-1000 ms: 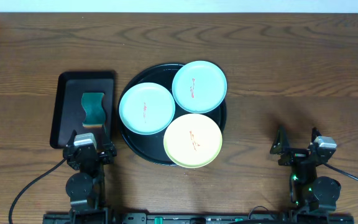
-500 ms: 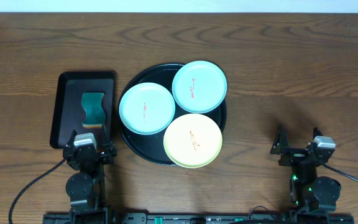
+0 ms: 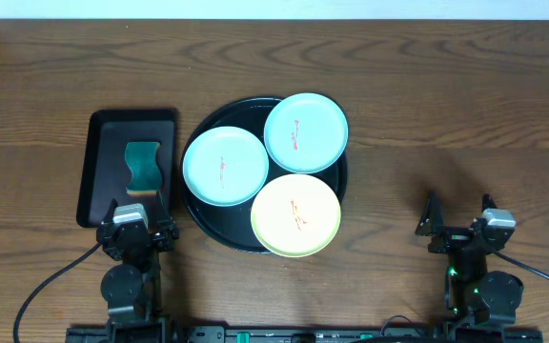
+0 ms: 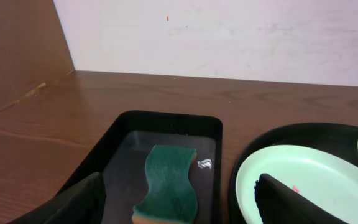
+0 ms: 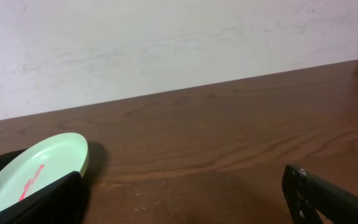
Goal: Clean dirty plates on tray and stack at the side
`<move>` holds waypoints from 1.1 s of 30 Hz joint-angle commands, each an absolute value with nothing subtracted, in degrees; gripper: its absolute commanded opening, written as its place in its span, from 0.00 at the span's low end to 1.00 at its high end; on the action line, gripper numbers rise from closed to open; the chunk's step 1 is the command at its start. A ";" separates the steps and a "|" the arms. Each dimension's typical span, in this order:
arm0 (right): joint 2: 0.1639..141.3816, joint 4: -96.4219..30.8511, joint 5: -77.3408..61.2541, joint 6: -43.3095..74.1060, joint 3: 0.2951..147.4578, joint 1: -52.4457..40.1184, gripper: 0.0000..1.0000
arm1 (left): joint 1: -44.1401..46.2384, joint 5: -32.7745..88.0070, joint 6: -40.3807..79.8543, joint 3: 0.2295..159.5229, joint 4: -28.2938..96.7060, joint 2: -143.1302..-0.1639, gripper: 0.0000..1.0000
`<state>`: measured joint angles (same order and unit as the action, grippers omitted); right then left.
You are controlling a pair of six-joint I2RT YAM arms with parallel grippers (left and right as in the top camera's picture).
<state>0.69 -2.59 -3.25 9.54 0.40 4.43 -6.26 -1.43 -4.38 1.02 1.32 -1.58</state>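
Plates, three in number, all lie on the round black tray [image 3: 205, 222]: two mint, at left [image 3: 225, 167] and at the far right [image 3: 305, 132], and one yellow [image 3: 295, 214] nearest the robot. Each bears a red smear. Left hand [image 3: 139, 211] and right hand [image 3: 457, 217] stand with fingers apart and empty at the near edge of the worktop [image 3: 446, 114]. Assessment: cleaning not yet begun. The next move probably calls for the left hand to take the green sponge [image 3: 142, 165] from the rectangular tray [image 3: 101, 171] just ahead of it.
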 commanded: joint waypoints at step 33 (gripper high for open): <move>24.86 19.81 -27.90 10.63 23.16 4.12 0.99 | -6.13 4.14 -1.41 30.52 16.03 -16.29 0.77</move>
